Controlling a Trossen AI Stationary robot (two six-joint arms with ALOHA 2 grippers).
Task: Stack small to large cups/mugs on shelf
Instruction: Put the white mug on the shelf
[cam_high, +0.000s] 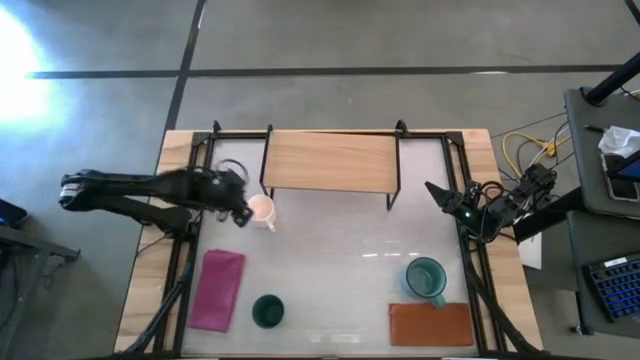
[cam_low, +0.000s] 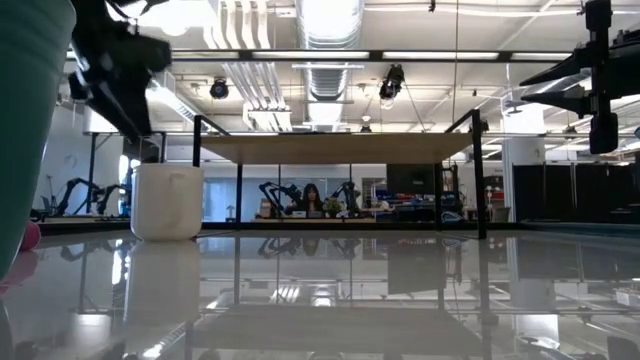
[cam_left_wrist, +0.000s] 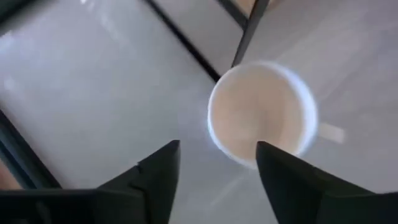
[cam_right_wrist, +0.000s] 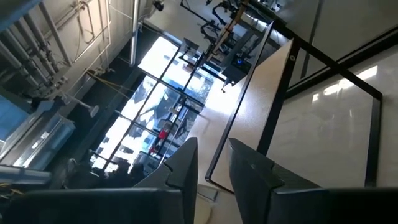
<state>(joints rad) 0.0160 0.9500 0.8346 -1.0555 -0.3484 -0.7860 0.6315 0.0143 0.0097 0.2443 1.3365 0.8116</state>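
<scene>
The small white mug (cam_high: 262, 211) stands upright on the white table top, just in front of the shelf's left legs. It also shows in the low view (cam_low: 166, 201). My left gripper (cam_high: 243, 214) is open and hovers over the mug, fingers pointing down; in the left wrist view (cam_left_wrist: 217, 149) I look into the mug (cam_left_wrist: 261, 112). The low view shows the left gripper (cam_low: 130, 110) above the rim, apart from it. The teal mug (cam_high: 425, 278) and the dark green cup (cam_high: 267, 312) stand near the front edge. The shelf (cam_high: 330, 160) is bare. My right gripper (cam_high: 440, 194) is slightly open and empty at the right.
A pink cloth (cam_high: 218, 290) lies at the front left, beside the dark green cup. A brown-orange mat (cam_high: 430, 323) lies at the front right, in front of the teal mug. Black frame rails (cam_high: 190, 240) run along the table's sides. The shelf's thin black legs (cam_high: 266, 165) stand close to the white mug.
</scene>
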